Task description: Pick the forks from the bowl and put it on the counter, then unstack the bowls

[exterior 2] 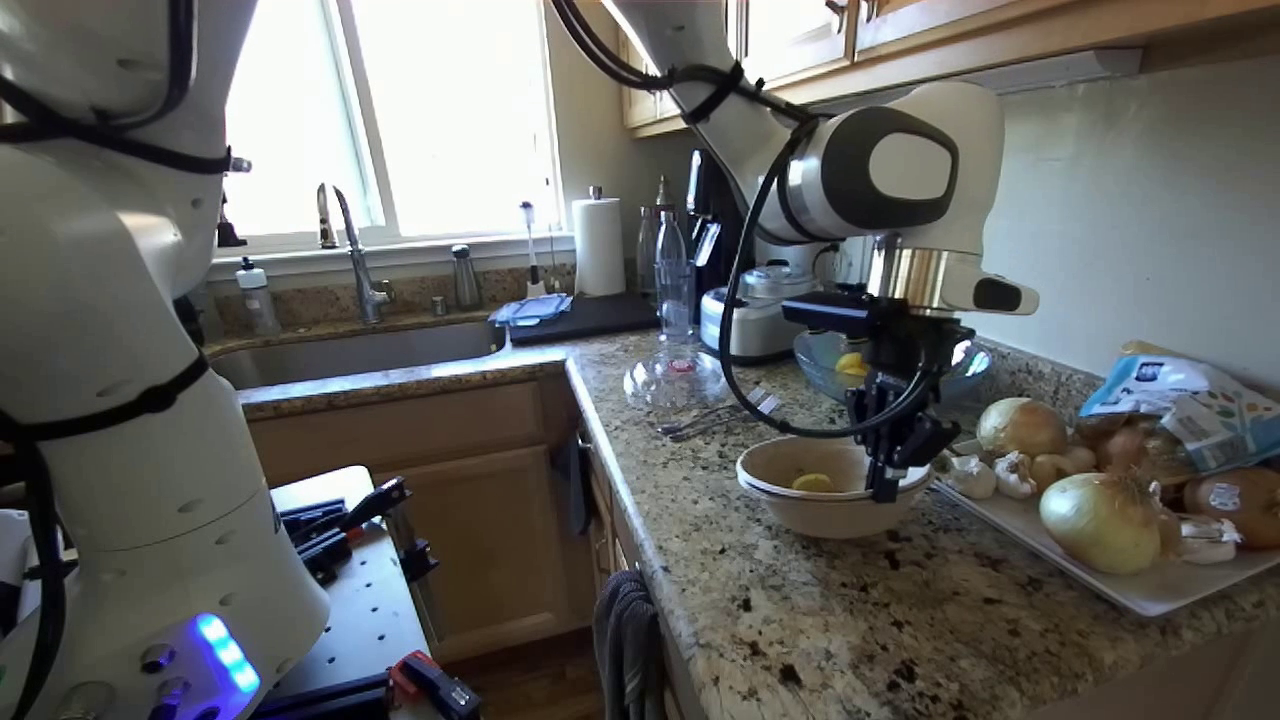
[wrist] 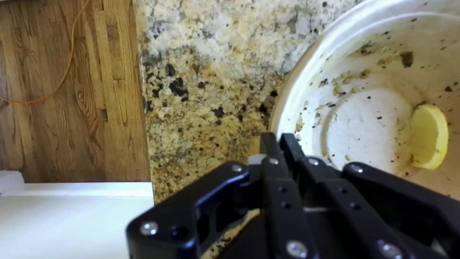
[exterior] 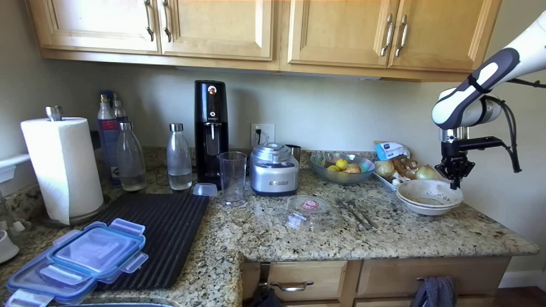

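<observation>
Two off-white bowls are nested on the granite counter (exterior 2: 760,610): the upper bowl (exterior 2: 775,460) rests in the lower bowl (exterior 2: 825,520). Food specks and a yellow lemon piece (wrist: 429,136) lie inside the upper one. My gripper (wrist: 278,138) points down at the stack's rim on the wall side, its fingertips on either side of the upper bowl's rim and shut on it. Whether the lower rim is also between them I cannot tell. The forks (exterior: 356,212) lie on the counter, away from the bowls, between them and a clear plastic lid.
A white tray (exterior 2: 1060,575) with onions and garlic stands close beside the bowls. Behind are a glass fruit bowl (exterior: 343,175) and a food processor (exterior: 275,170). The clear plastic lid (exterior: 313,213) lies past the forks. The counter's edge shows in the wrist view.
</observation>
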Robot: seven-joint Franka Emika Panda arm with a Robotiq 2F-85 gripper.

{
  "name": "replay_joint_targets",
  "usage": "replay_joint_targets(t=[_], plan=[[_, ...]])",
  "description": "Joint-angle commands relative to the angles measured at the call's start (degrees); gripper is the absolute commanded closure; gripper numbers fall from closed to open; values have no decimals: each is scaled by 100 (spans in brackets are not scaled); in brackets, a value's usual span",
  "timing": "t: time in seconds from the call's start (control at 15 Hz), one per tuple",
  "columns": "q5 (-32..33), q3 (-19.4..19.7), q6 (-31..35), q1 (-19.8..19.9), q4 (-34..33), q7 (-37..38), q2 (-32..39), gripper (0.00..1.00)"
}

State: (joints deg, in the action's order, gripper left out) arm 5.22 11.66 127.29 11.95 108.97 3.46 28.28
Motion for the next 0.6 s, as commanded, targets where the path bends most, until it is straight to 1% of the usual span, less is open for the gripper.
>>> replay_joint_targets(t=[0.0, 0.2, 0.53], plan=[[193, 103, 109, -163, 228, 350, 43, 93], [416, 200, 202, -314, 247, 715, 143, 93], [1129, 402, 414, -740, 288, 1556, 178, 93]])
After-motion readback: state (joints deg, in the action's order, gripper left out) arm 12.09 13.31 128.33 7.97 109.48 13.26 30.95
